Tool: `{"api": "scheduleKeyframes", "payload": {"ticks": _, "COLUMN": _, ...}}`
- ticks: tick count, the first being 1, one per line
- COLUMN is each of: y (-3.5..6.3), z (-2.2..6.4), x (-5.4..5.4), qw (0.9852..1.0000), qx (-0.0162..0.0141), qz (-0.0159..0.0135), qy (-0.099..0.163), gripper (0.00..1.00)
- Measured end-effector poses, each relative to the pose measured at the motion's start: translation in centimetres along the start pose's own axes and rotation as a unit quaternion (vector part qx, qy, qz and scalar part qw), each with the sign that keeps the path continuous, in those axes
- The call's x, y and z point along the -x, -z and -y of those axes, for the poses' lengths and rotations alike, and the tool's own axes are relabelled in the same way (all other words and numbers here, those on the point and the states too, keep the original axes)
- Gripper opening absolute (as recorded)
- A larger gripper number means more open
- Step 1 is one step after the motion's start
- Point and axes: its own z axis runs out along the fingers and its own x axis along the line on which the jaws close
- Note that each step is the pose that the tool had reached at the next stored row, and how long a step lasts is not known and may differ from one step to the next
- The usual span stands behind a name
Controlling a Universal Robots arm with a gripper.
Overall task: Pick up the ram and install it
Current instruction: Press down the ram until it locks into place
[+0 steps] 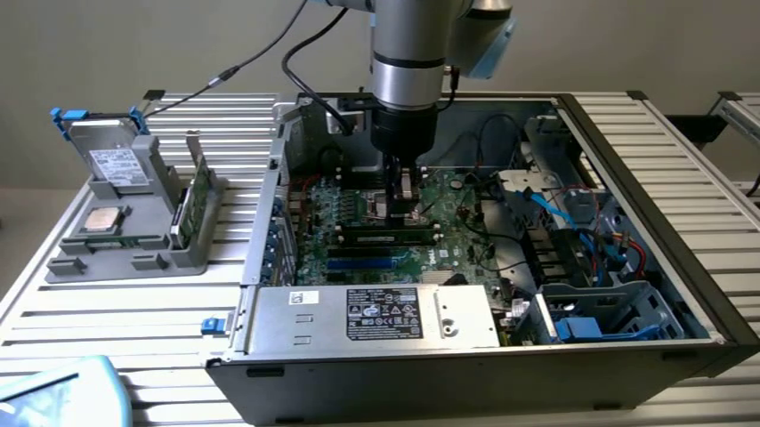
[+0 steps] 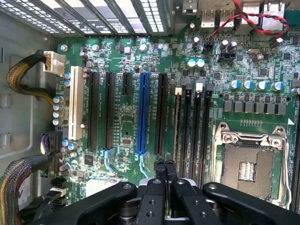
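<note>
RAM (image 1: 383,237): one, seated in slot | gripper (image 2: 165,165): one, closed, empty, above motherboard (image 2: 140,61) | case wall (image 1: 263,205) well apart.

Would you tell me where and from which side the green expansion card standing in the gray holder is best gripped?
Probably by its free upper edge, coming straight down from above: the expansion card stands on edge in the gray holder, so its lower edge is seated there and its flat faces suit a pinch.
</note>
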Motion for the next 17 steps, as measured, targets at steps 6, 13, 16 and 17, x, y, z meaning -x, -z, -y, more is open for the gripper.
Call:
{"api": "scheduleKeyframes", "payload": {"ticks": 6, "y": 0.0, "z": 0.0, "x": 0.0, "qw": 1.0, "qx": 0.0, "qz": 0.0, "qy": 0.0, "gripper": 0.1}}
{"api": "scheduleKeyframes", "payload": {"ticks": 13, "y": -0.02, "z": 0.0, "x": 0.0, "qw": 0.9994, "qx": 0.0055, "qz": 0.0011, "qy": -0.033, "gripper": 0.1}}
{"api": "scheduleKeyframes", "payload": {"ticks": 16, "y": -0.07, "z": 0.0, "x": 0.01, "qw": 0.9982, "qx": 0.01, "qz": 0.0021, "qy": -0.059, "gripper": 0.1}}
{"api": "scheduleKeyframes", "payload": {"ticks": 17, "y": -0.09, "z": 0.0, "x": 0.01, "qw": 0.9976, "qx": 0.0115, "qz": 0.0024, "qy": -0.068, "gripper": 0.1}}
